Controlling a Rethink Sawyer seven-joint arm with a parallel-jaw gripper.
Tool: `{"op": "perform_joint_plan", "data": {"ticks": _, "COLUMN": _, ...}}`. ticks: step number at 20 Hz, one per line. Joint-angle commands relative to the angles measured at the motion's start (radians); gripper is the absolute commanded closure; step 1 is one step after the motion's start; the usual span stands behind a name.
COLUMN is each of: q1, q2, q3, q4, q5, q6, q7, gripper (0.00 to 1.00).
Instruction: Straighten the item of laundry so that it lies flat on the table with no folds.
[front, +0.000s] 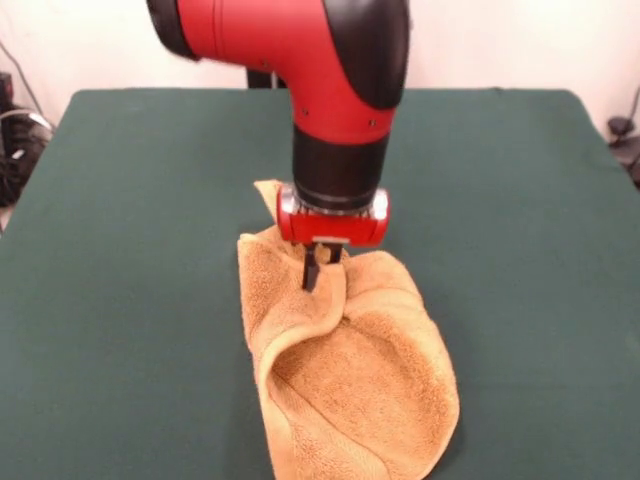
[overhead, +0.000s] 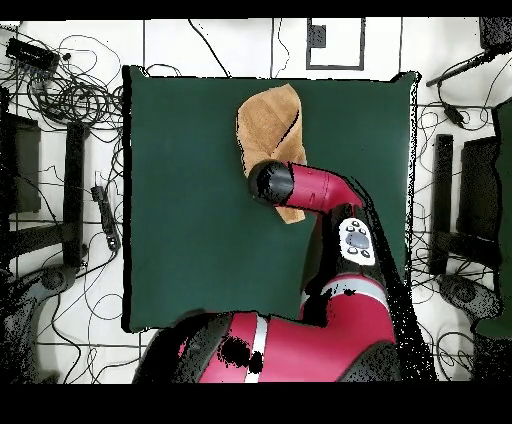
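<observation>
The golden-orange towel (front: 350, 370) is seen lying crumpled on the dark green table (front: 130, 300), toward the middle of its width in the front view, with its lower end reaching the bottom edge of that picture. In the overhead view the towel (overhead: 268, 125) is placed near the table's top edge, and its lower part is covered by the red arm (overhead: 320, 190). The cloth is not flat: a raised ridge runs up the middle, the left edge is rolled over into a thick fold, and a small corner stands up behind the arm's wrist. The wider, rounded end is spread toward the front of the table. The gripper (front: 318, 268) is set down onto the upper, narrower part of the towel, right at the top of the ridge. Its dark fingers are drawn close together with a bunch of cloth between them, so the towel appears pinched there. No containers are shown on the table (overhead: 190, 200).
</observation>
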Motion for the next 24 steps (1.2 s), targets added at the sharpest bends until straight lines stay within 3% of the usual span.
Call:
{"op": "perform_joint_plan", "data": {"ticks": 1, "q1": 0.044, "q2": 0.311, "q3": 0.055, "q4": -0.14, "q5": 0.042, "q6": -0.058, "q7": 0.196, "gripper": 1.0}}
{"op": "perform_joint_plan", "data": {"ticks": 6, "q1": 0.065, "q2": 0.376, "q3": 0.034, "q4": -0.214, "q5": 0.06, "q6": -0.079, "q7": 0.233, "gripper": 1.0}}
{"op": "perform_joint_plan", "data": {"ticks": 17, "q1": 0.078, "q2": 0.375, "q3": 0.02, "q4": -0.217, "q5": 0.069, "q6": -0.083, "q7": 0.26, "gripper": 1.0}}
{"op": "perform_joint_plan", "data": {"ticks": 21, "q1": 0.08, "q2": 0.332, "q3": 0.018, "q4": -0.167, "q5": 0.069, "q6": -0.075, "q7": 0.263, "gripper": 1.0}}
{"op": "perform_joint_plan", "data": {"ticks": 24, "q1": 0.089, "q2": 0.238, "q3": 0.001, "q4": -0.082, "q5": 0.07, "q6": -0.028, "q7": 0.276, "gripper": 1.0}}
